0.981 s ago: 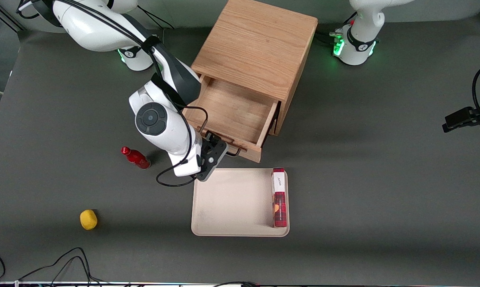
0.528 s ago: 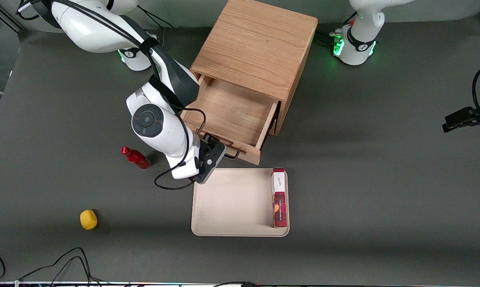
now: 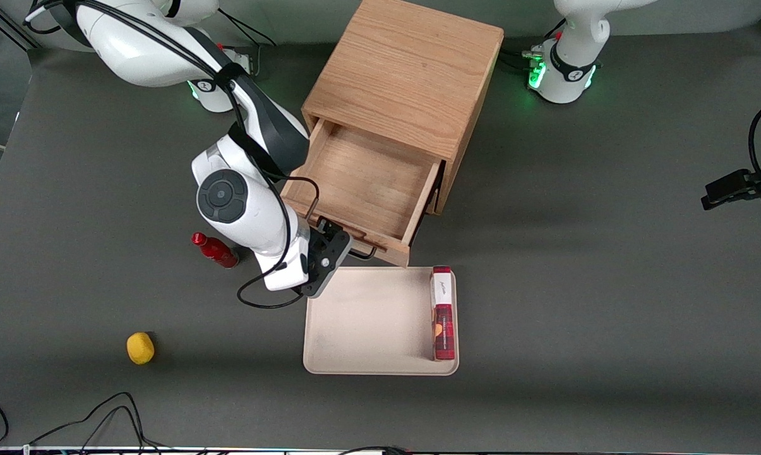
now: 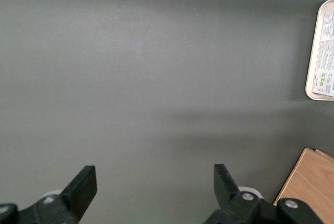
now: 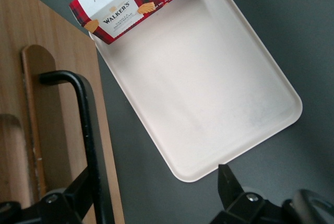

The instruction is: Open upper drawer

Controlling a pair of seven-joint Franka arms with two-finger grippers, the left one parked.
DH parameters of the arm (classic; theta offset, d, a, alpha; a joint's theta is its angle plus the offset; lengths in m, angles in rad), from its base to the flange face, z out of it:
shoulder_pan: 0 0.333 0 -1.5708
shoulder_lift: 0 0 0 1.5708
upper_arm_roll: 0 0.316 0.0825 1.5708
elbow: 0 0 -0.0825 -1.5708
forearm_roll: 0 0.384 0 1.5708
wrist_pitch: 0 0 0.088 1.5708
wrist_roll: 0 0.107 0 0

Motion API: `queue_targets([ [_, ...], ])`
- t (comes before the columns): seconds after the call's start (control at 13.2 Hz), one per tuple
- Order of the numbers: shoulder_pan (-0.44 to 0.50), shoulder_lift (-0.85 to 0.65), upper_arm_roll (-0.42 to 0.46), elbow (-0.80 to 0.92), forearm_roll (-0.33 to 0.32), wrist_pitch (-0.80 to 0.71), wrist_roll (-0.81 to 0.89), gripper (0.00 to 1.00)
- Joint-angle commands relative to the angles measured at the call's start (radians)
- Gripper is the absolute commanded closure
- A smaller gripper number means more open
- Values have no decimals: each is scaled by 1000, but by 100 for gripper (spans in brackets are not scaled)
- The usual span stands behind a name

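The upper drawer (image 3: 367,183) of the wooden cabinet (image 3: 405,76) stands pulled far out, and its plain wood inside holds nothing. Its black wire handle (image 3: 361,254) sits on the drawer front, on the side nearer the front camera. My gripper (image 3: 336,243) is at that handle, at the end toward the working arm's side. In the right wrist view the gripper (image 5: 154,177) is open with its fingers wide apart. The handle bar (image 5: 86,114) runs close along one finger (image 5: 78,192), against the drawer front (image 5: 52,78). Nothing is clamped between the fingers.
A beige tray (image 3: 367,322) lies just in front of the open drawer, with a red tartan cookie box (image 3: 443,313) along one edge. A red bottle (image 3: 215,250) lies beside my arm. A yellow lump (image 3: 140,347) lies nearer the front camera. Cables trail along the front edge.
The drawer front has come a little farther out toward the tray. My gripper and forearm have shifted with it, nearer the front camera and toward the working arm's end.
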Motion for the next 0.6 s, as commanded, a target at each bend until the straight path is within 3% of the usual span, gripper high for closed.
queue_targets([
  [0.0, -9, 31, 1, 49, -25, 5, -20, 0],
  [0.53, -15, 37, -12, 84, -22, -3, -38, 0],
])
